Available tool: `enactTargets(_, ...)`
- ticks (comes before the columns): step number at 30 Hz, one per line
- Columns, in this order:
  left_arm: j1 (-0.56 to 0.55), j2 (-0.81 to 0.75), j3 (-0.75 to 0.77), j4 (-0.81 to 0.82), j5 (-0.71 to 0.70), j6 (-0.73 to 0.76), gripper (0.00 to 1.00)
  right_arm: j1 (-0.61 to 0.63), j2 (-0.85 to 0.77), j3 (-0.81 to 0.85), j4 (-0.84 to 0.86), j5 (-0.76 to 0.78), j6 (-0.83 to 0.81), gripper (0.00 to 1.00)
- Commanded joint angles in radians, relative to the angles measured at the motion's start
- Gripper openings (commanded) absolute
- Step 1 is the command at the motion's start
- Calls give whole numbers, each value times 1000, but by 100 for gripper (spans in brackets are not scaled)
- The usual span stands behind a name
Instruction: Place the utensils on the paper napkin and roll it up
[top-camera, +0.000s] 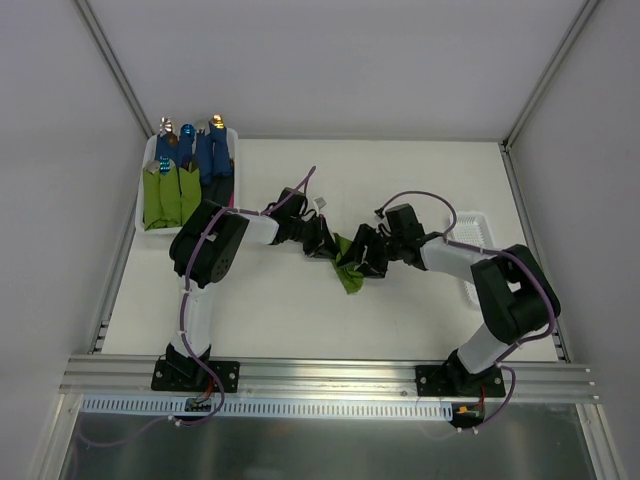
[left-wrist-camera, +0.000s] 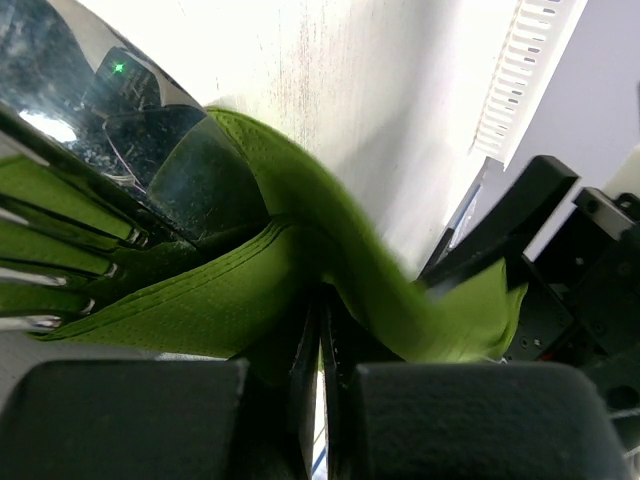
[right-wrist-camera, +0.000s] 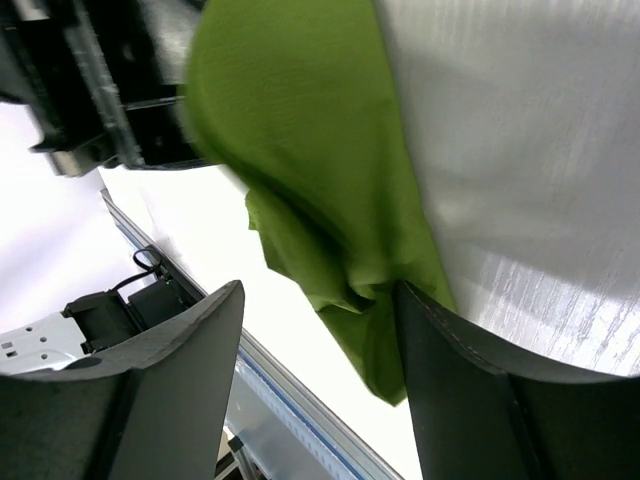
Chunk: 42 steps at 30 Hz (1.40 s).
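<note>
Paper napkin (top-camera: 349, 272): lime green, crumpled, at the middle of the table (top-camera: 260, 320). It lies between your two grippers, with a loose corner trailing toward the near edge. The left gripper (top-camera: 324, 243) sits just at its left side and the right gripper (top-camera: 362, 258) just at its right. In the top view both are against the paper or very close to it.

Left gripper: you have it fully closed, with a fold of the napkin pinched between the pads (left-wrist-camera: 480, 420). In its wrist view the paper is bunched and partly wrapped over the utensils (left-wrist-camera: 100, 110). A spoon bowl and fork tines stick out of the green fold on the left of that view. The handles are hidden inside the paper.

Right gripper: jaws well apart, clamping nothing. In its wrist view the napkin hangs down between the two fingers (right-wrist-camera: 470, 400). The twisted tail brushes the inner face of one finger, and the other finger is clear of it.

Elsewhere: a white tray (top-camera: 141, 195) at the far left holds blue and green rolled bundles. A white basket (top-camera: 480, 222) lies at the right, beside your right arm.
</note>
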<state>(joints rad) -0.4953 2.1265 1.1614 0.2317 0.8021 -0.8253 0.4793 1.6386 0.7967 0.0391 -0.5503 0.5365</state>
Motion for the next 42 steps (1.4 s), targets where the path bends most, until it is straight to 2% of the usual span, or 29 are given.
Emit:
enactTargets(1,11,30,-8,-58,-92,43,0,-4,-66,48,-8,13,-35,64)
enactTargets(6,9,29,-6,-61,-92,46,0,-2,-43,102,-10,-20,-38,61)
enactTargets(11,11,29,-6,-60,-92,45,0,10,-23,91,-10,-36,-33,49)
enactTargets(15,11,32,-5,-61,-92,46,0,30,-11,69,-25,-22,-29,49)
enactTargets(20,11,29,-6,-61,-92,48,0,41,6,30,-11,-13,-23,54)
enactTargets(27,11,27,-5,-63,-93,48,0,50,18,13,-22,0,-33,52)
enactTargets(30,11,24,-6,-63,-95,49,0,53,18,9,-27,16,-40,44)
enactTargets(31,11,24,-8,-63,-96,49,0,54,17,9,-34,23,-46,36)
enactTargets(34,11,23,-6,-65,-96,51,0,59,17,18,-34,32,-56,22)
enactTargets(40,11,26,-2,-65,-96,49,0,67,66,36,-93,35,-75,11)
enactTargets(42,11,23,-2,-65,-98,48,0,67,90,33,-94,23,-67,10)
